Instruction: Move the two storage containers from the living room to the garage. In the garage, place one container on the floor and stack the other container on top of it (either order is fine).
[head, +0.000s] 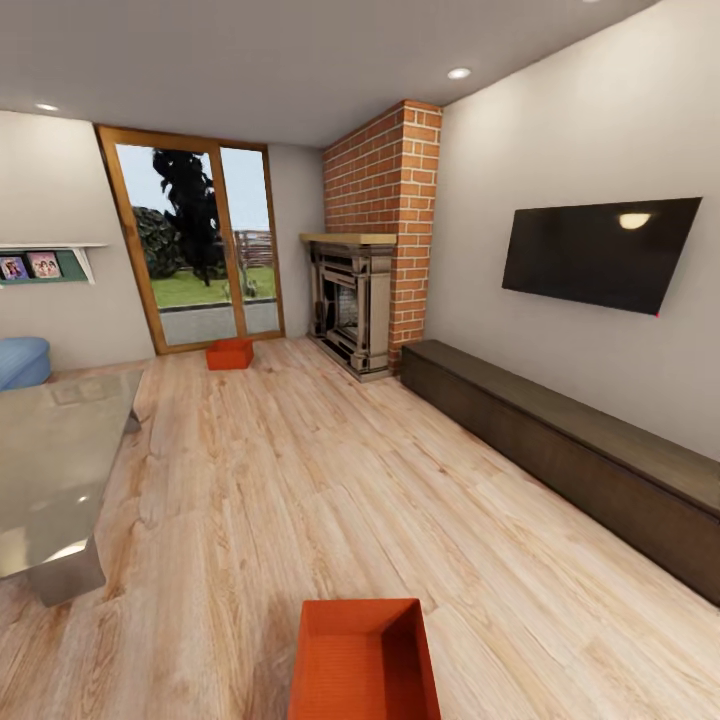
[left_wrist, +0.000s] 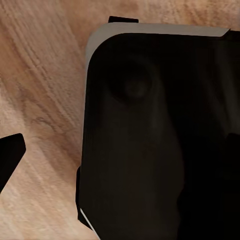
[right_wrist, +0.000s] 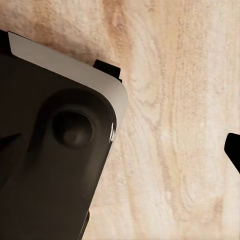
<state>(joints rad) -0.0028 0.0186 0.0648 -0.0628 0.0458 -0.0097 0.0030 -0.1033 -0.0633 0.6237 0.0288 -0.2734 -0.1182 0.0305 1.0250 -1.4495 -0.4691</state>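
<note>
near orange-red open-top rectangular bin (head: 365, 660) on wood floor dead ahead of both tools, long axis pointing away | second bin (head: 230, 353) far by glass door | neither arm nearer | tool state: cannot tell

Light wood plank floor (head: 330, 470); brick fireplace (head: 385, 240) centre; glass door (head: 195, 245) upper left; TV (head: 595, 252) above dark low cabinet (head: 580, 460) right; glass coffee table (head: 50, 470) left.

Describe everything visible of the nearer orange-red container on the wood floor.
The nearer storage container is an orange-red rectangular open-top bin with plain straight walls and a finely ribbed inner bottom. It looks empty, sits upright on the light wood floor at the head view's bottom edge, which cuts off its near end. Nothing touches it but the floor.
</note>
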